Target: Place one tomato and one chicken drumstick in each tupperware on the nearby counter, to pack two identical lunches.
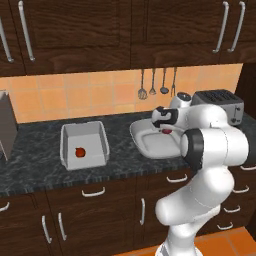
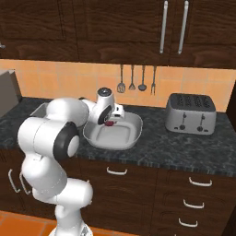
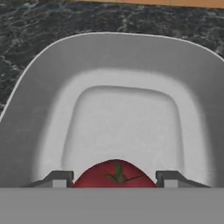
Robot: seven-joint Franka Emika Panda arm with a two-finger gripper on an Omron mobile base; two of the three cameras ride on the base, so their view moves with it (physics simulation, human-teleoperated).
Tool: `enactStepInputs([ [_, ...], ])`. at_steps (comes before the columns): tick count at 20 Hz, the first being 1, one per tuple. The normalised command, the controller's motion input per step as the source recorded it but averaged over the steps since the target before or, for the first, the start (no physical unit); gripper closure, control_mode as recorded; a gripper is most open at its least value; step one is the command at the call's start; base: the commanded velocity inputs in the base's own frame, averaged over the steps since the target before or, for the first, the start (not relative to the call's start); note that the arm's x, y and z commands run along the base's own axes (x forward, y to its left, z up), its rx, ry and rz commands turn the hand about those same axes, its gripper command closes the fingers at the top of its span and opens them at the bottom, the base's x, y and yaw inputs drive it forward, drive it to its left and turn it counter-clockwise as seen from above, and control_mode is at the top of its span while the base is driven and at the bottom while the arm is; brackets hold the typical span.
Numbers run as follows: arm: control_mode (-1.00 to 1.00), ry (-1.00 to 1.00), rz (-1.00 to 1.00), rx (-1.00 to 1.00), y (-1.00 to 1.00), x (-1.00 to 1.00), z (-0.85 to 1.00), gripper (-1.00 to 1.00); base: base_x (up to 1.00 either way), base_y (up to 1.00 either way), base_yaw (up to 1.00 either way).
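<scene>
I have the tool (image 3: 114, 179) clamped on a tomato (image 3: 114, 174), one finger on each side, hanging over the wide rounded tub (image 1: 150, 145) on the dark stone surface (image 1: 35, 160). A second tomato (image 1: 79, 152) lies in the rectangular tub (image 1: 67, 132) further left. A steel toaster (image 2: 191, 113) stands to the right of the tubs.

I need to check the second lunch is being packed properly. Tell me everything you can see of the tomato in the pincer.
The tomato is small, round, glossy red, with a green stem star on top. It sits between the two dark fingertips of the pincer, which is shut on it, above the wide rounded tub. The hand view shows bare tub floor beneath it. It looks whole and unbruised.
</scene>
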Motion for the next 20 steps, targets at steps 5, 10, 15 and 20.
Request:
enactStepInputs([
  [5,-1.0,-0.02,-0.11,0.06,0.0,0.0,0.03,-1.0,0.0,0.0,0.0],
  [10,-1.0,-0.04,-0.06,0.01,0.0,-0.29,0.34,-1.0,0.0,0.0,0.0],
  [15,-1.0,-0.03,0.0,0.07,0.0,-0.96,0.47,-1.0,0.0,0.0,0.0],
  [20,-1.0,0.0,0.0,-0.03,0.0,-1.0,0.33,-1.0,0.0,0.0,0.0],
])
